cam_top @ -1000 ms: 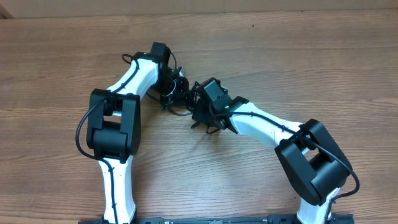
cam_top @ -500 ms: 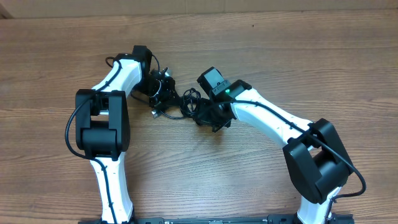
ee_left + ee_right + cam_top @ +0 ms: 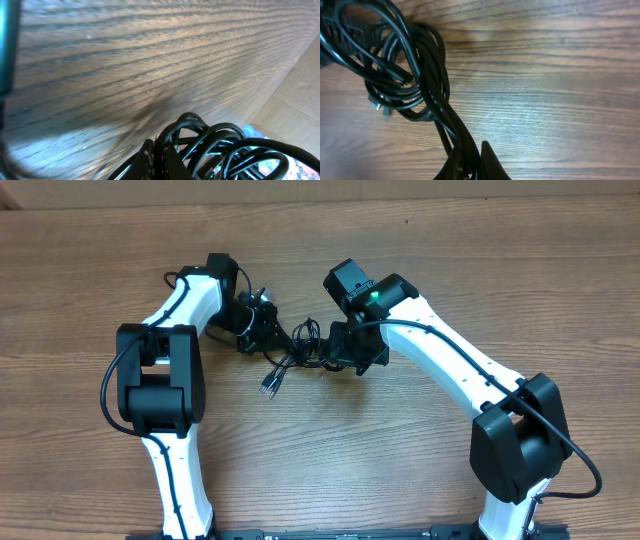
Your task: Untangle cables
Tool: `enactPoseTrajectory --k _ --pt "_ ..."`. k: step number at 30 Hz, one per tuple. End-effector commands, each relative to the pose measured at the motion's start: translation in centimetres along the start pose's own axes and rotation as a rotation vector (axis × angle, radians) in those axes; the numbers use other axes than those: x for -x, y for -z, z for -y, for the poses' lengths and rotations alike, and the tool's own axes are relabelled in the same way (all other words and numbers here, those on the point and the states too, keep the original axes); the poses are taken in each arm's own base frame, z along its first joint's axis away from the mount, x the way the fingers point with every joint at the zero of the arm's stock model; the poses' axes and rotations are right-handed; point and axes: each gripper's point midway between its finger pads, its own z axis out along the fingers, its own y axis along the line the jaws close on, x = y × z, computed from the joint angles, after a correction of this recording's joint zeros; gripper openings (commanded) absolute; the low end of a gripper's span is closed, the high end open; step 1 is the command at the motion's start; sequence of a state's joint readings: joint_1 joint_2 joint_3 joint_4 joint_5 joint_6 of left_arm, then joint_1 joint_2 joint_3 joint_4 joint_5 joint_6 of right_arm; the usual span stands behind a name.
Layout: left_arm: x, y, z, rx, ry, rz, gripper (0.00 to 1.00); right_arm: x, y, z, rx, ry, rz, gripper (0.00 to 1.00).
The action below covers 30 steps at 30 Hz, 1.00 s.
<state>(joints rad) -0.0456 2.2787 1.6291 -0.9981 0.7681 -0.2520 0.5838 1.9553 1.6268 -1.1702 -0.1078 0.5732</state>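
Pulled farther apart, the cables [image 3: 297, 348] stretch between both shut jaws.

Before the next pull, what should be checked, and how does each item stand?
1. Left gripper shut on cables: ok.
2. Right gripper shut on cables: ok.
3. Cables untangled: not ok, loops bunched between the grippers.
4. Plug end free of both grippers: ok.
5. Which strands each gripper pinches: cannot tell.
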Motion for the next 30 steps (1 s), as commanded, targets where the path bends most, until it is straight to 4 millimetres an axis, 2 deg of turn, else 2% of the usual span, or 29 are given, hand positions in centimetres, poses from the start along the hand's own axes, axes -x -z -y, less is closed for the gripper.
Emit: enactPoseTrajectory --k 1,6,10,16,18,24,27,29,30 --pt "2.3 2.1 -5.4 0.126 0.052 0.084 0.04 0.7 1.2 1.7 -0.067 0.089 0.036 0.04" --pt "2.4 2.7 -6.0 0.116 0.076 0.089 0.04 1.0 1.2 0.8 -0.024 0.089 0.044 0.04" --pt "2.2 2.7 -5.9 0.115 0.064 0.082 0.04 1.6 1.1 -0.4 0.035 0.033 0.063 0.04" --pt "2.2 2.6 -5.6 0.103 0.061 0.078 0.04 1.6 1.0 -1.8 0.069 0.047 0.077 0.04" --pt "2.0 2.5 -4.9 0.066 0.047 0.067 0.07 1.5 1.0 -2.2 0.073 0.056 0.081 0.04" --pt "0.9 2.3 -1.1 -0.142 -0.071 0.019 0.31 1.6 0.9 -2.7 0.08 0.06 0.095 0.04" --pt "0.4 2.4 0.1 -0.204 -0.065 -0.003 0.42 1.9 0.7 -2.5 0.069 0.057 0.111 0.04" --pt "-0.4 2.4 0.5 -0.227 -0.046 -0.032 0.41 2.1 0.5 -2.5 0.072 0.058 0.12 0.04" --pt "-0.9 2.4 0.6 -0.231 -0.056 -0.05 0.37 2.1 0.5 -2.5 0.073 0.059 0.122 0.04"
